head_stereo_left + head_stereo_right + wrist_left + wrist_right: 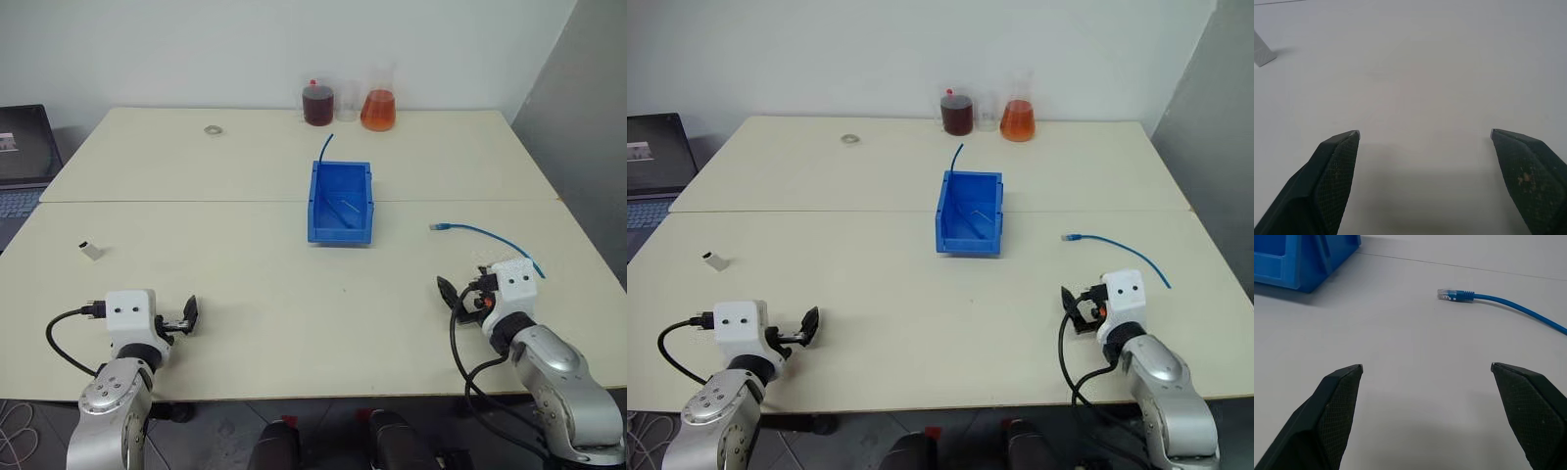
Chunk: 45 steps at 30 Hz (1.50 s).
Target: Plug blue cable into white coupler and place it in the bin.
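Light is even and diffuse from overhead, you get no hard glare on the table (255, 294). Shadows are soft: a faint patch under the bin (340, 202), a short one beside the white coupler (1261, 53), and blurred dark smudges on the tabletop between each gripper's fingers (1339, 404) in the wrist views. The wrist views look slightly dim and grey toward the near edge, brighter further out. Your blue cable (1498, 301) is sharp there, plug readable; the fingertips (1337, 166) close to the lens stay fairly crisp, texture visible. Head views are clear, with mild softness at the far flasks (377, 106).
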Each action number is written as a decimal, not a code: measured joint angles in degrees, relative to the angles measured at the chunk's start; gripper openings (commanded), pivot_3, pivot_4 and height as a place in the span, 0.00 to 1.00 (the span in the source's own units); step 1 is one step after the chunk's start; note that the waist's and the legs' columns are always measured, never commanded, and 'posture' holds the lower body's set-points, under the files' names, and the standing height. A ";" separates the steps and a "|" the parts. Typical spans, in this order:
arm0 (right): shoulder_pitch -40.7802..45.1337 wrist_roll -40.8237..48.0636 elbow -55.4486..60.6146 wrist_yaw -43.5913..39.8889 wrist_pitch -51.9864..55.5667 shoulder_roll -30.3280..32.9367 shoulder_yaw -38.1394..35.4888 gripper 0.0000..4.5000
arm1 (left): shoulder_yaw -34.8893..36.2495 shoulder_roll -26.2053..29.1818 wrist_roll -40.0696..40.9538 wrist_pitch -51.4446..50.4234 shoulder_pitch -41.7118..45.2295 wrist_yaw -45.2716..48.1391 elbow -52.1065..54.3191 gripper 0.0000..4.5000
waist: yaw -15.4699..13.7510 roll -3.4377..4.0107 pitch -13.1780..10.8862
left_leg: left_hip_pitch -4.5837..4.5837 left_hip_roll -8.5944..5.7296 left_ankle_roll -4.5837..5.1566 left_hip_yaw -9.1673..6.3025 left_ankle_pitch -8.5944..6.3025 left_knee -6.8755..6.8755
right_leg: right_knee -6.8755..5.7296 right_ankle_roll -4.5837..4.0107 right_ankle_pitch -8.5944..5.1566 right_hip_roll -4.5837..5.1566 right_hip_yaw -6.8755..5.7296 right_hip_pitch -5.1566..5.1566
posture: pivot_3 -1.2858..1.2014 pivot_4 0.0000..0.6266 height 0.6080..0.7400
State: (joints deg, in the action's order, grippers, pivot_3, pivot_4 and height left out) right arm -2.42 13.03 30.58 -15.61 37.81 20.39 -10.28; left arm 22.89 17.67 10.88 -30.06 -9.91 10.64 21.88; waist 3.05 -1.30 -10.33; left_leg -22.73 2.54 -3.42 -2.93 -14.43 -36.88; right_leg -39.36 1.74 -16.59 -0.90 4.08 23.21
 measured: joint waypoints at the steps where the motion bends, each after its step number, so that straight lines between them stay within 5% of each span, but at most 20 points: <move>1: 0.10 0.00 -0.26 -0.30 -0.18 0.31 -0.34 0.99 | 0.00 0.00 0.01 0.11 -0.21 0.00 0.00 1.00 | 0.00 0.00 0.00 | 0.01 0.00 0.00 0.00 0.00 0.00 | 0.00 0.00 0.00 0.00 0.00 0.00 | 0.52 0.24 1.00; 21: 0.01 -0.38 -1.02 -0.53 -1.88 -0.12 0.44 0.99 | -1.48 0.32 0.52 0.86 0.96 2.10 -0.18 1.00 | -0.01 0.00 0.00 | 0.00 0.00 0.00 0.00 0.00 0.00 | -0.01 0.00 0.00 -0.01 -0.01 0.00 | 0.52 0.24 1.00; 32: -0.39 -0.49 -1.10 -0.62 -2.27 1.24 -0.01 0.99 | -6.76 5.37 0.24 2.88 3.07 8.08 -1.44 1.00 | -0.12 0.00 0.00 | 0.00 -0.01 0.00 0.00 0.00 -0.01 | -0.03 0.00 0.00 0.00 -0.01 0.00 | 0.52 0.24 1.00; 37: 1.67 -0.39 -2.42 -1.49 -2.54 3.30 -0.89 0.99 | -10.44 11.71 2.67 2.63 12.95 16.28 -1.85 1.00 | -0.44 0.01 0.00 | 0.00 -0.04 0.00 0.02 0.00 -0.04 | -0.03 0.02 0.02 0.00 0.00 -0.01 | 0.52 0.24 1.00; 45: 13.05 1.15 -12.29 -10.31 -3.85 12.67 -1.35 0.99 | -29.06 15.08 6.41 4.52 39.92 40.11 -9.93 1.00 | -0.96 0.00 -0.03 | -0.05 -0.09 0.02 0.07 0.01 -0.03 | 0.11 -0.21 0.22 -0.01 0.02 -0.02 | 0.52 0.24 1.00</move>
State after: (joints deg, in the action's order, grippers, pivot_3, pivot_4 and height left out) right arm 10.64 14.18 18.29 -25.92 33.96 33.06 -11.63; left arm -6.18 32.76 17.29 -25.53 30.01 50.74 11.95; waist 2.09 -1.30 -10.37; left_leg -22.78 2.45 -3.40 -2.87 -14.42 -36.91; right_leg -39.25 1.52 -16.37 -0.92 4.10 23.19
